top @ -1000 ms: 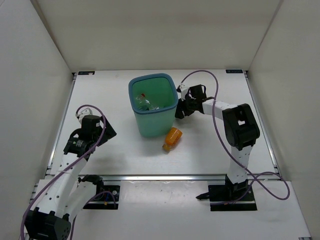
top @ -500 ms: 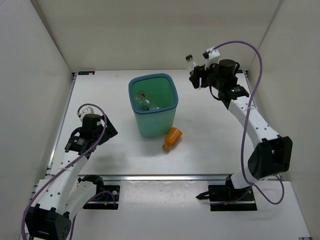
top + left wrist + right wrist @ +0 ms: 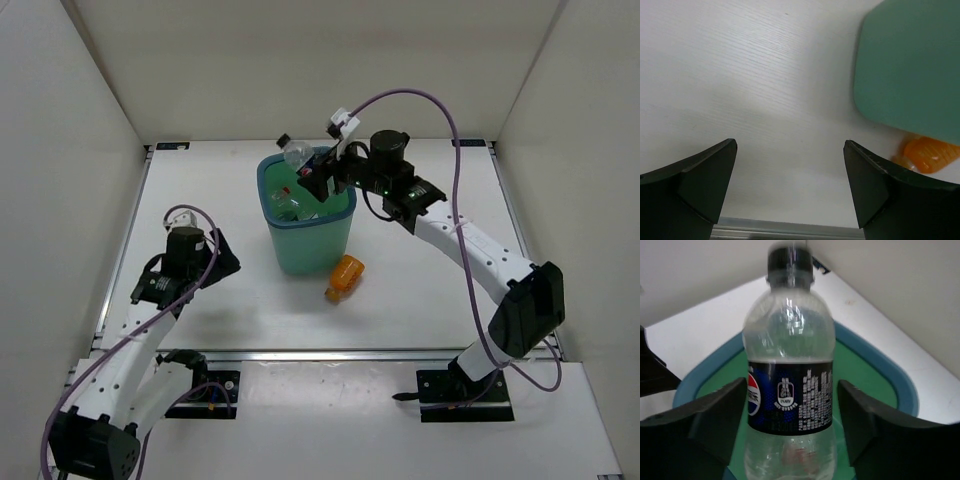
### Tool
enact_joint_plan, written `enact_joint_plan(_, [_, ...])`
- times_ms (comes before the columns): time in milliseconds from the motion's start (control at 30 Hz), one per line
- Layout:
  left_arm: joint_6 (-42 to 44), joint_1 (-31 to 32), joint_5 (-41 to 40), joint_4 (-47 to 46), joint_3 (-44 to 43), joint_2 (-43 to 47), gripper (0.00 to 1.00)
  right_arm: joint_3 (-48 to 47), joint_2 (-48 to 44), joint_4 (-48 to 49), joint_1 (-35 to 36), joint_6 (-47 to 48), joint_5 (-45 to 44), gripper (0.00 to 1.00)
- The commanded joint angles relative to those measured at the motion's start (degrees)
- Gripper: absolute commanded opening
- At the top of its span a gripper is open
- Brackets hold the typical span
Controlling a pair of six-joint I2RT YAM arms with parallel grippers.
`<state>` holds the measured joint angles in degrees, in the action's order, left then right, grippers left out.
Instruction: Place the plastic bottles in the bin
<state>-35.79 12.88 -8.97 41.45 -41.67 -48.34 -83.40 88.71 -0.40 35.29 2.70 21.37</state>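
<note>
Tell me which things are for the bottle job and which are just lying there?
For the job: bin; blue-label bottle between the right fingers, above the bin; orange bottle lying beside the bin; bottles already inside.
Just there: table; purple cables.

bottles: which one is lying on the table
The orange bottle, on its side beside the bin; the blue-labelled one is between the fingers of the right gripper.
</note>
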Motion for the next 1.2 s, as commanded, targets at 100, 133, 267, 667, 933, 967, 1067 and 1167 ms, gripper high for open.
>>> enact_joint_plan(100, [8.7,7.5,7.2,-2.7,1.1,8.1,0.98,1.4,0.6,3.4,0.7,-2.3,4.6,0.99])
enact_joint_plan(133, [10.3,9.0,7.1,-3.0,0.8,9.2,0.98,1.7,0.0,3.7,0.7,-2.7,4.5,0.99])
enact_joint_plan(267, [15.6,12.5,14.0,-1.9,-0.8,7.6,0.98,1.4,-1.4,2.6,0.2,-4.2,3.2,0.99])
enact_joint_plan(667, [19.4,35.6,22.9,-5.9,-4.3,-10.8,0.99,5.3,-17.0,-15.1,-12.4,-12.5,-13.5,0.99])
enact_joint_plan(933, [15.8,49.4,9.1,-8.7,-10.9,-24.1,0.99,16.0,-30.4,-20.1,-26.1,-14.2,-16.4,0.99])
enact_joint_plan(967, [15.2,50.4,5.3,-8.9,-12.7,-26.8,0.99,16.2,-31.1,-21.1,-25.5,-13.3,-19.2,0.99])
enact_joint_plan(1067, [14.6,52.9,-3.3,-9.8,-17.3,-31.9,0.99,17.9,-33.2,-22.5,-26.5,-12.5,-23.4,0.99])
enact_joint_plan(1167, [13.6,54.0,-11.3,-13.5,-19.7,-36.2,0.99,20.9,-36.3,-22.2,-30.3,-13.2,-22.2,0.99])
